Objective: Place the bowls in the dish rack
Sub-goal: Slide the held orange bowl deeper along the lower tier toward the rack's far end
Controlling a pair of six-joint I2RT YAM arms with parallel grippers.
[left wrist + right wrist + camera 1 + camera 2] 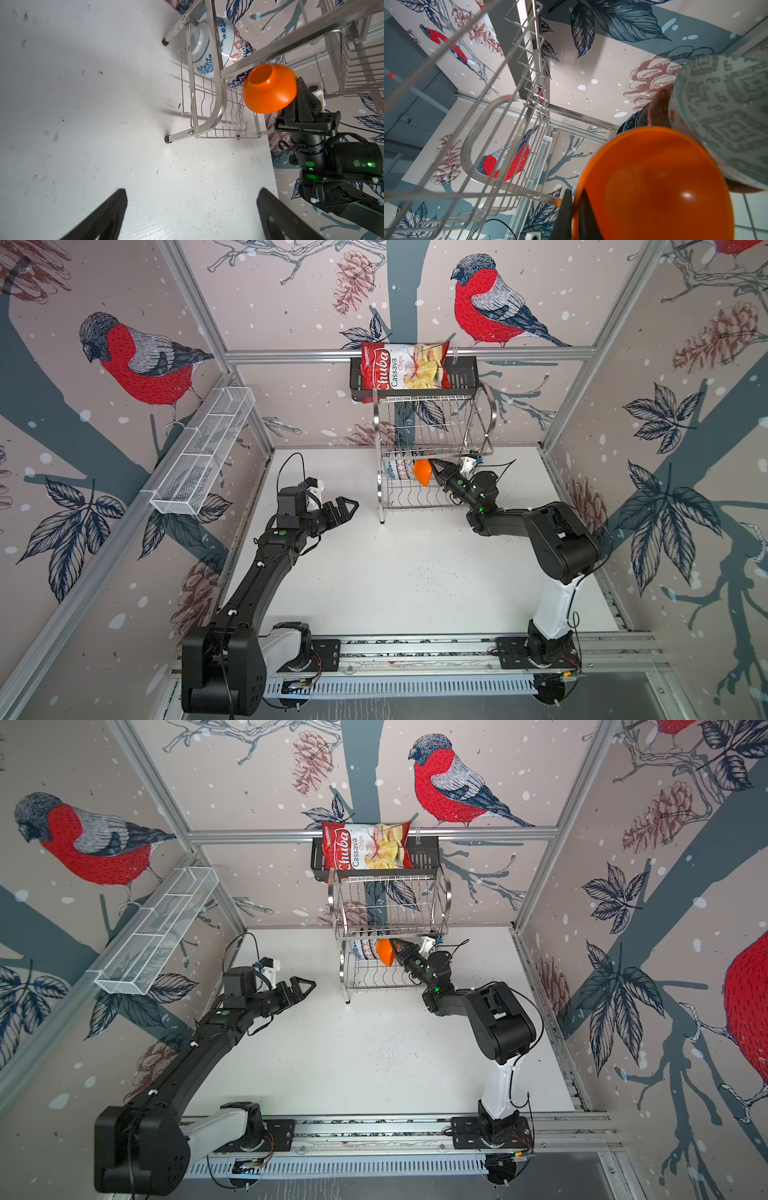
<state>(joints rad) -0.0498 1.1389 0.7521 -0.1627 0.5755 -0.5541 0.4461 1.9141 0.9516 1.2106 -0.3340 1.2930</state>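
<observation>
The steel-wire dish rack (436,435) (390,907) stands at the back of the white table in both top views. My right gripper (435,467) (574,193) is shut on the rim of the glossy orange bowl (421,472) (270,89) (654,187), holding it on edge inside the lower tier. Several patterned bowls stand in that tier beside it: a blue-floral white one (207,45), a red-white one (235,49) and a grey-green one (726,128). My left gripper (347,506) (191,193) hangs open and empty above the table, left of the rack.
A black shelf with a chips bag (399,366) hangs on the back wall just above the rack. A long white mesh basket (203,452) is fixed to the left wall. Both arm bases sit on the front rail (415,651).
</observation>
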